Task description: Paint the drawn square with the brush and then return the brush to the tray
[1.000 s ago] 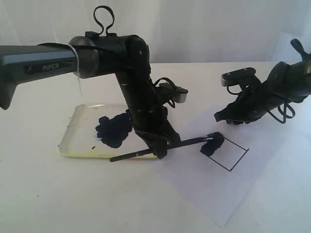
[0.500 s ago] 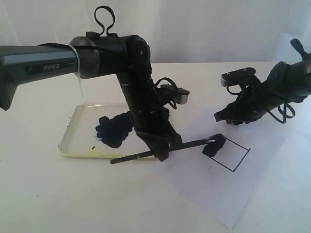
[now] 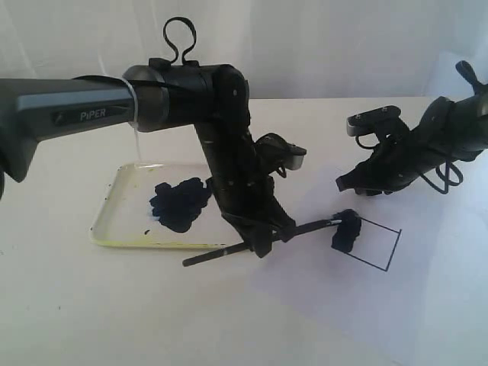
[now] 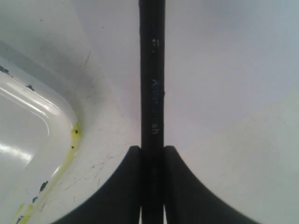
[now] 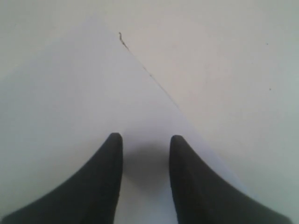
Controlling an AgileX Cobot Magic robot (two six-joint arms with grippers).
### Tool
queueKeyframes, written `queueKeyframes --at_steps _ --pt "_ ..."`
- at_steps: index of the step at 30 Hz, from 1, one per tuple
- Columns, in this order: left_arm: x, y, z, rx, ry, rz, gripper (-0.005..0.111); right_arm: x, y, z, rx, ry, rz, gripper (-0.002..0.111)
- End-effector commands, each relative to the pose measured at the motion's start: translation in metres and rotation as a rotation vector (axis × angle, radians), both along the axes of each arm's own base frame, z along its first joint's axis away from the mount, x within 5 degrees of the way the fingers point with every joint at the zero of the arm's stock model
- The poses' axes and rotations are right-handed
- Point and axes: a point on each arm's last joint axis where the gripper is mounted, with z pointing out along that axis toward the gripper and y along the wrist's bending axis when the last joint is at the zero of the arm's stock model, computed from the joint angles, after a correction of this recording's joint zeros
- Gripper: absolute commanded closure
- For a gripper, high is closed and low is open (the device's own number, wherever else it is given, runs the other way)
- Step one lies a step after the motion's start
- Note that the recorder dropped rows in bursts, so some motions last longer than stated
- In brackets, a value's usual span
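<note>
The brush (image 3: 305,228) lies nearly level, low over the table, with my left gripper (image 3: 263,242) shut on the middle of its thin black handle (image 4: 153,84). Its tip rests in a dark smear (image 3: 347,232) at the left corner of the drawn square (image 3: 375,245). The rest of the square is white. The tray (image 3: 114,221) sits to the left of the gripper with a dark paint blotch (image 3: 179,202). Its yellow-stained corner (image 4: 70,135) shows beside the handle. My right gripper (image 3: 352,183) hovers behind the square, and in its wrist view its jaws (image 5: 146,140) stand open and empty over the paper.
The square is drawn on a white paper sheet (image 3: 320,305) that lies on the white table, and its edge (image 5: 149,74) runs in front of the right gripper. The left arm (image 3: 229,137) reaches over the tray's right end.
The left arm has moved to the right with the brush, and its tip is still at the left corner of the square. The square and the paper have shifted slightly right. The right arm has not moved.
</note>
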Motion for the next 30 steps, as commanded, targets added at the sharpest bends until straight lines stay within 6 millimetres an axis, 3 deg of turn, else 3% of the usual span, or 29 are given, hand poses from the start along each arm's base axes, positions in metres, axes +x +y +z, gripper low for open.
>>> queueKeyframes --at_steps 1,9,19,30 --pt "0.002 0.001 0.006 0.003 -0.006 0.012 0.107 -0.002 -0.002 -0.006 0.007 0.033 -0.005 0.075" --pt "0.002 0.000 0.020 -0.003 0.006 -0.004 0.107 -0.001 0.000 -0.005 0.046 0.032 -0.044 0.075" --pt "-0.001 -0.001 0.020 0.008 0.034 0.007 0.107 -0.001 0.000 -0.005 0.049 0.032 -0.046 0.075" --pt "-0.019 -0.023 0.021 -0.037 0.002 -0.075 0.107 -0.001 0.000 -0.005 0.048 0.030 -0.047 0.075"
